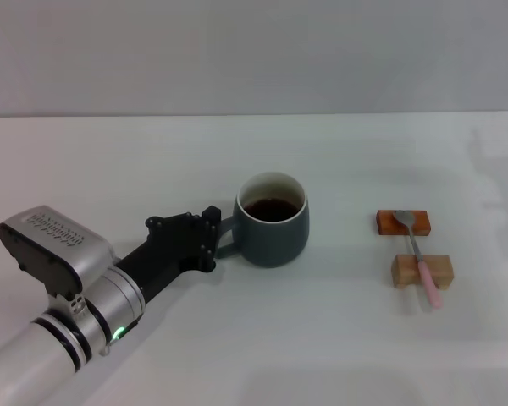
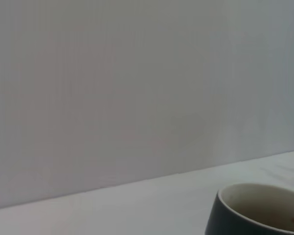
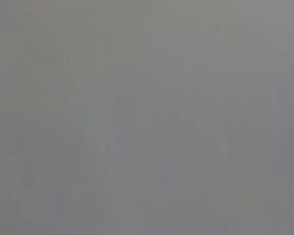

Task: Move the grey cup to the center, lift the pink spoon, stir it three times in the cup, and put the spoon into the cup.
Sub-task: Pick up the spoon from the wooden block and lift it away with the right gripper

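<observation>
Blue-grey ceramic, the grey cup (image 1: pixel 273 220) stands near the middle of the table (image 1: pixel 237 338), dark liquid inside, handle turned left. The left gripper (image 1: pixel 222 234) sits at that handle; whether its jaws are clamped on it, I cannot tell. Any sliding should be slow and level so nothing slops. Well to the right, the pink spoon (image 1: pixel 420 259) rests across two small blocks (image 1: pixel 422 271), with open table between. No right gripper shows.

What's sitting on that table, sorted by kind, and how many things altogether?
Cups: 1, the grey cup, with the left gripper at its handle
Spoons: 1, the pink spoon
Blocks: 2, the orange block and the wooden block
Total: 4
</observation>
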`<control>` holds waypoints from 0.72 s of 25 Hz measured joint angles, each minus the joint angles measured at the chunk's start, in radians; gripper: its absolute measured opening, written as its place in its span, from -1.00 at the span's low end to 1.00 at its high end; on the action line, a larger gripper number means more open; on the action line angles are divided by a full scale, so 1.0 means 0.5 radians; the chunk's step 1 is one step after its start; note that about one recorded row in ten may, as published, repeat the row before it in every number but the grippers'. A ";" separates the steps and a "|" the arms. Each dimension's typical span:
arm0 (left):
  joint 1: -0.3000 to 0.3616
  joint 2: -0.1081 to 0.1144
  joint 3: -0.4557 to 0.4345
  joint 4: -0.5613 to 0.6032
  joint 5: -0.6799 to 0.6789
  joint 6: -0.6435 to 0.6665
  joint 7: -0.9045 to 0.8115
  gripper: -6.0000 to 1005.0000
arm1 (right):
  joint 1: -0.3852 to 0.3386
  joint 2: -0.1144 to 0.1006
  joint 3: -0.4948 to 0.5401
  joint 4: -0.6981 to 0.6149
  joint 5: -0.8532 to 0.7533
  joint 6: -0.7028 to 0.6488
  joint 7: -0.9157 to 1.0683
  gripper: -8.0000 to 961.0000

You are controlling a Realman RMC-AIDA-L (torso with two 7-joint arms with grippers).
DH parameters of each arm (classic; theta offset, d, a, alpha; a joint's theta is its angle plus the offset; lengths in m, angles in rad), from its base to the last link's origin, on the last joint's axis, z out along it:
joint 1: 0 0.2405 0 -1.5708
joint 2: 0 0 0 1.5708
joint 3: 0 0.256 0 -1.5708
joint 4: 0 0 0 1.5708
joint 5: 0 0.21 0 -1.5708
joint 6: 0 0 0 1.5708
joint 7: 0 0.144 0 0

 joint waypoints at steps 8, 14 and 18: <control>0.038 0.000 -0.036 0.023 -0.013 0.005 -0.002 -0.99 | -0.006 0.008 -0.003 0.003 -0.006 0.002 0.000 0.15; 0.052 0.024 -0.478 0.004 -0.015 0.019 0.098 -0.99 | -0.079 0.039 -0.005 0.114 -0.062 0.004 -0.073 0.15; 0.053 0.035 -0.782 0.001 0.001 0.031 0.216 -0.99 | -0.246 0.059 -0.023 0.363 -0.043 0.038 -0.254 0.15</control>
